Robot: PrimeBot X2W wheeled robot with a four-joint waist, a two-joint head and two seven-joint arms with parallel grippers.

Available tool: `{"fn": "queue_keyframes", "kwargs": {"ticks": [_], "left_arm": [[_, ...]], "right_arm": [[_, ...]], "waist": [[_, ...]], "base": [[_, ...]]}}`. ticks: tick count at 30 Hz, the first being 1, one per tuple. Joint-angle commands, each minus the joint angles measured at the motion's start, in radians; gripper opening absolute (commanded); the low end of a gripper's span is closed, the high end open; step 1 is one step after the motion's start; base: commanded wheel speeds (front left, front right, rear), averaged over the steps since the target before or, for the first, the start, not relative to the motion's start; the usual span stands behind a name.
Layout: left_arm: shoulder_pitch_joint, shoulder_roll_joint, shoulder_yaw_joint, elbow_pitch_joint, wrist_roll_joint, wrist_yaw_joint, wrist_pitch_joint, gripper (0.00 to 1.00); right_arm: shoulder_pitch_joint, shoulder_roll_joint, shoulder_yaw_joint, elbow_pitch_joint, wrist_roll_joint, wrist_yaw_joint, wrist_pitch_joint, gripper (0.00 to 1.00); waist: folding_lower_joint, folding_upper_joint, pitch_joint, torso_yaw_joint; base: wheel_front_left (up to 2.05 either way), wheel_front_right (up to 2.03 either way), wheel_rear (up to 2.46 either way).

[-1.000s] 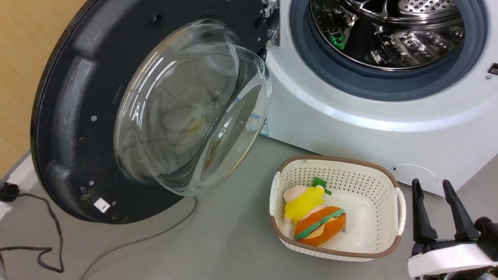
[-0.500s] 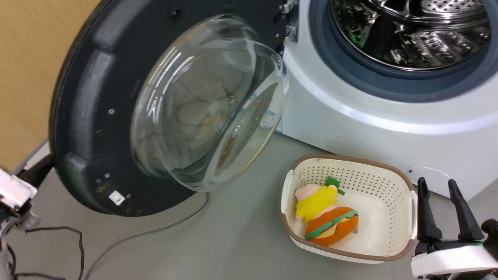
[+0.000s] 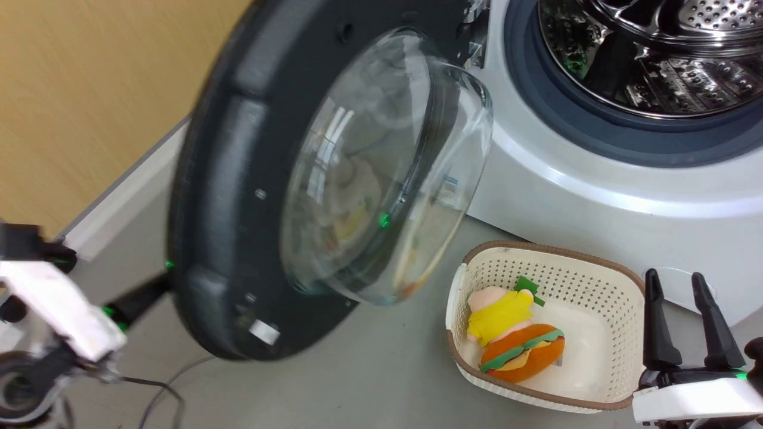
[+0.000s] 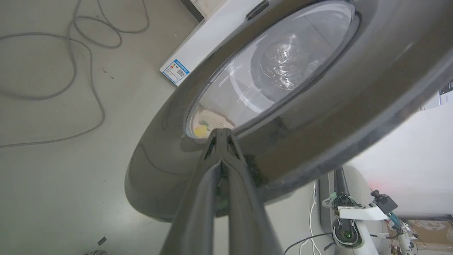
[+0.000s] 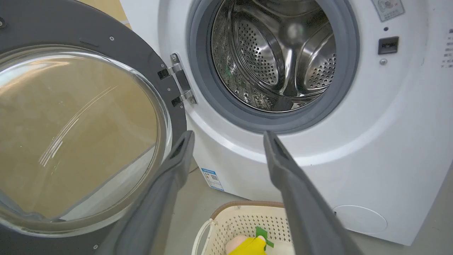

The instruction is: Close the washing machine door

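You are looking at the washing machine [image 3: 596,196], a white front-loader filling the upper right of the head view. Its mouth is standing open, with the steel drum [image 3: 656,53] showing inside the grey gasket [image 3: 536,113].

The washing machine door [image 3: 220,196] is hanging part-open on its hinge [image 5: 180,79] at centre-left of the head view. It has a black rim w/ the glass bowl [image 3: 381,167] bulging toward lower right, and it is not latched.

The cream basket [image 3: 620,280] is sitting on the floor at lower right, in front of the machine and apart from the door glass.

L gripper [image 4: 221,134]: fingers clenched together w/ nothing between, tips resting against the door's outer face at the glass edge, centre of left wrist view.

R gripper [image 3: 675,280]: fingers spread, holding nothing, at lower right corner of head view by the basket's right rim. Contact w/ basket: cannot tell.

The plush burger toy [image 3: 518,351] is lying in the basket's left half. The blue sticker [image 5: 212,179] is sitting low on the machine front. The grey cable [image 4: 88,78] is lying looped on the floor, upper left of left wrist view.
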Motion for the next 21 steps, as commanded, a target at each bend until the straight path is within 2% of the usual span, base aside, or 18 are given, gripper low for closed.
{"fn": "queue_keyframes", "kwargs": {"ticks": [1, 8, 12, 21], "left_arm": [[0.02, -0.018, -0.031, -0.028, -0.006, -0.005, 0.006, 0.0], [0.073, -0.067, -0.161, -0.145, -0.036, -0.005, 0.023, 0.0], [0.068, -0.114, -0.24, -0.198, -0.049, -0.005, 0.003, 0.0], [-0.012, -0.217, -0.398, -0.169, -0.078, -0.005, -0.092, 0.0]], "right_arm": [[0.0, 0.004, 0.0, -0.007, 0.004, 0.001, -0.005, 1.0], [0.004, 0.004, 0.004, -0.009, 0.008, 0.001, -0.005, 1.0], [-0.001, 0.004, 0.005, -0.009, 0.007, 0.001, -0.005, 1.0], [-0.006, 0.004, 0.006, -0.007, 0.008, 0.001, -0.005, 1.0]], "waist": [[0.0, 0.0, -0.001, -0.005], [0.0, 0.0, -0.008, -0.046], [0.0, 0.0, -0.007, -0.079], [0.0, 0.0, -0.01, -0.164]], "base": [[0.0, 0.0, 0.0], [0.0, 0.0, 0.0], [0.0, 0.0, 0.0], [0.0, 0.0, 0.0]]}}
